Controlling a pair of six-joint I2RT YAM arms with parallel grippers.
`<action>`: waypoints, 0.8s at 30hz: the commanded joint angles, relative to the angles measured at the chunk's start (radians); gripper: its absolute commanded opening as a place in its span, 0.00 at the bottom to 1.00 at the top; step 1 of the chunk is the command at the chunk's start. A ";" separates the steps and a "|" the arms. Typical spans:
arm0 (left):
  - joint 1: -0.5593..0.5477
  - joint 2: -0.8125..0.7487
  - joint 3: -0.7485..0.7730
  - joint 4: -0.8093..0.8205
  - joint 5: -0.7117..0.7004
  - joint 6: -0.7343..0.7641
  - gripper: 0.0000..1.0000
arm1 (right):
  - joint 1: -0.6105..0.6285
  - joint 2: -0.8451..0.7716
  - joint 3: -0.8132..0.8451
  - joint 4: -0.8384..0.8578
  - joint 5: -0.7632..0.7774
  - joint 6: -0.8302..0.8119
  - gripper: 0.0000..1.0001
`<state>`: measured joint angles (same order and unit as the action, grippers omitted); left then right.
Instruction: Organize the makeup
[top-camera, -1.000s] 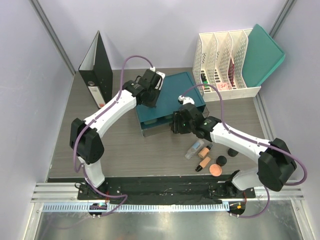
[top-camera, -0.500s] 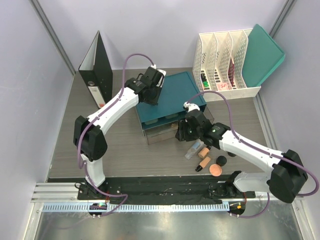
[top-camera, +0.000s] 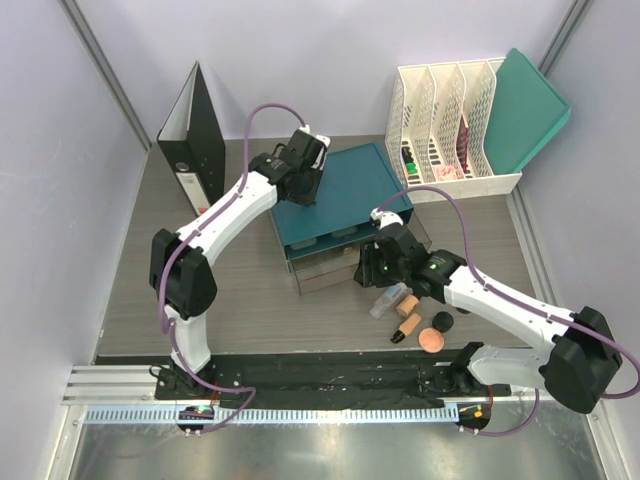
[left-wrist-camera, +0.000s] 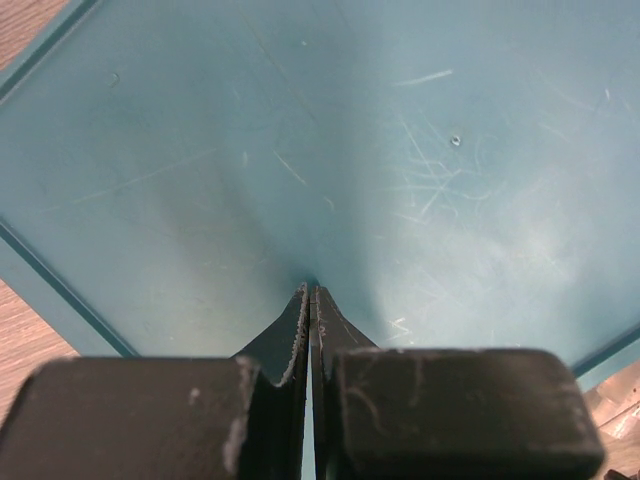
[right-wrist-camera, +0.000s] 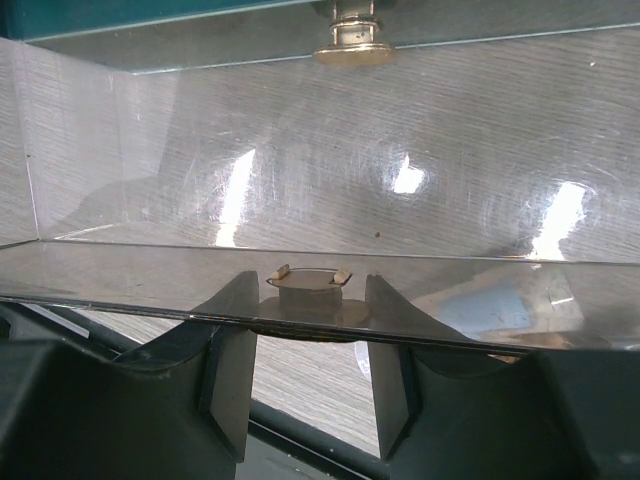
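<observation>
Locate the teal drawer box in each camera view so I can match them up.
Top external: teal drawer box mid-table, left pincer on top.
Left wrist: its lid fills nearly the frame.
Right wrist: teal strip along the top edge, above the clear drawer whose knob the right pincer grips.
Shared landmark: the wood-grain table.

Seen from above, the right gripper (right-wrist-camera: 308, 350) is hidden under its own wrist, its camera shows the lower brass knob (right-wrist-camera: 308, 295) half masked by the rim of the clear plastic drawer (top-camera: 325, 277), the upper brass knob (right-wrist-camera: 351, 40) is cropped, and what fills the white slotted file rack (top-camera: 470, 186) is too small to name.
</observation>
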<state>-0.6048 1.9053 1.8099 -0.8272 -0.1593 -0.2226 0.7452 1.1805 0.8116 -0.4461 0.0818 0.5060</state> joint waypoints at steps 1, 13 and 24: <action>0.051 0.109 -0.070 -0.148 0.001 0.000 0.00 | -0.007 -0.007 0.009 -0.088 0.029 0.008 0.45; 0.077 0.107 -0.063 -0.141 0.041 0.011 0.00 | -0.007 -0.154 0.004 -0.220 0.047 0.006 0.67; 0.077 0.028 0.032 -0.184 0.144 0.042 0.00 | -0.007 -0.304 0.053 -0.338 0.041 0.025 0.71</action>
<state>-0.5396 1.9160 1.8351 -0.8131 -0.0807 -0.2131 0.7418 0.9161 0.8116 -0.7235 0.1051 0.5171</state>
